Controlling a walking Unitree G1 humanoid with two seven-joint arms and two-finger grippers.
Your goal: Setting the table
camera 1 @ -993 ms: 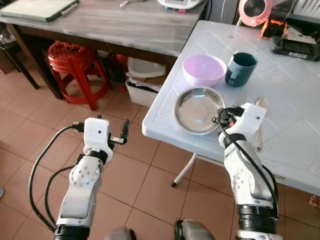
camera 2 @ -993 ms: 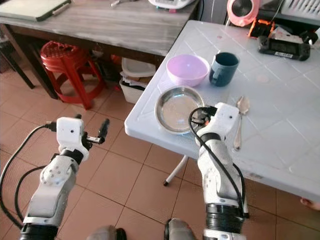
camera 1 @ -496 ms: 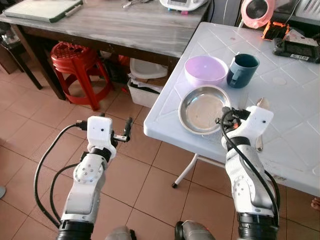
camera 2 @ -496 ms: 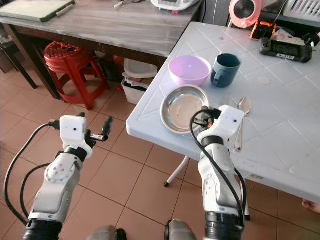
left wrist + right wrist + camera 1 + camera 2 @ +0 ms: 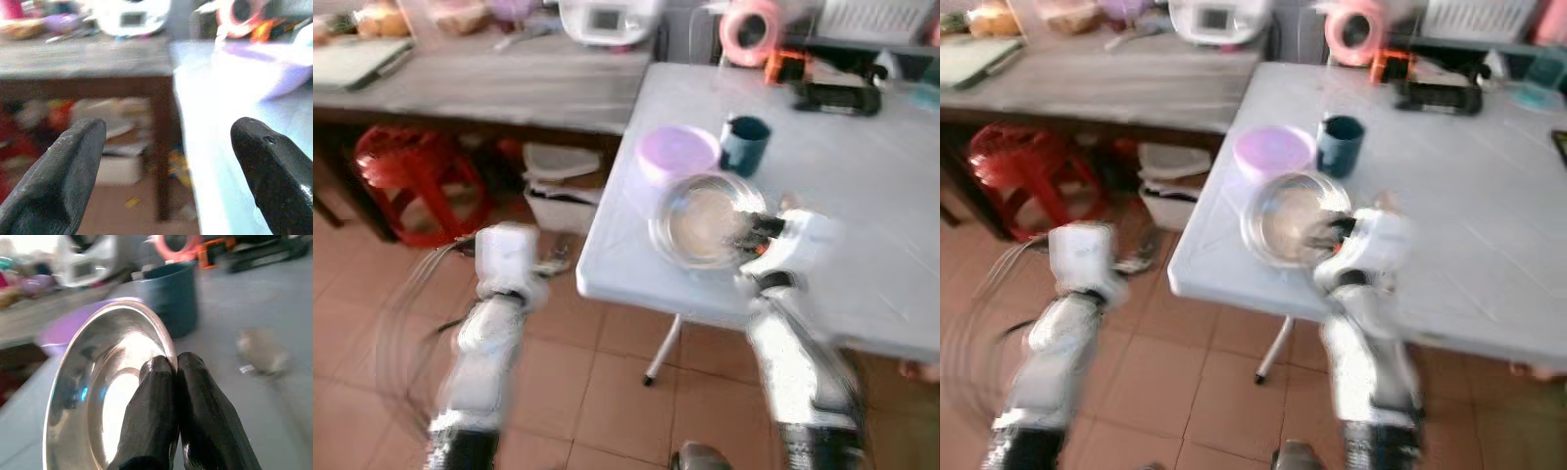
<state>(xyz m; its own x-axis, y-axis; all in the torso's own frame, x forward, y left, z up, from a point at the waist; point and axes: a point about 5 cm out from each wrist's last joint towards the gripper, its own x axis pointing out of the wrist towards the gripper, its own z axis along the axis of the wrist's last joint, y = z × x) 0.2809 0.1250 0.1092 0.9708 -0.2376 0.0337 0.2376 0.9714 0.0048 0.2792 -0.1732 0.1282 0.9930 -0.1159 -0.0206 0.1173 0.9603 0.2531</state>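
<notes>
Right gripper (image 5: 173,377): fingers pinched on the steel plate's (image 5: 705,217) rim, centre frame.
Left gripper (image 5: 166,161): fingers spread, empty, beside the white table (image 5: 862,196) edge.
Purple bowl (image 5: 676,154): behind the plate, next to teal mug (image 5: 744,144).

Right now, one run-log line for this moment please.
right gripper: shut on steel plate rim | left gripper: open, idle | head views: blurred

The right fingers hold a steel plate (image 5: 705,217) above the white tabletop, a purple bowl (image 5: 677,154) and teal mug (image 5: 745,144) beyond.
</notes>
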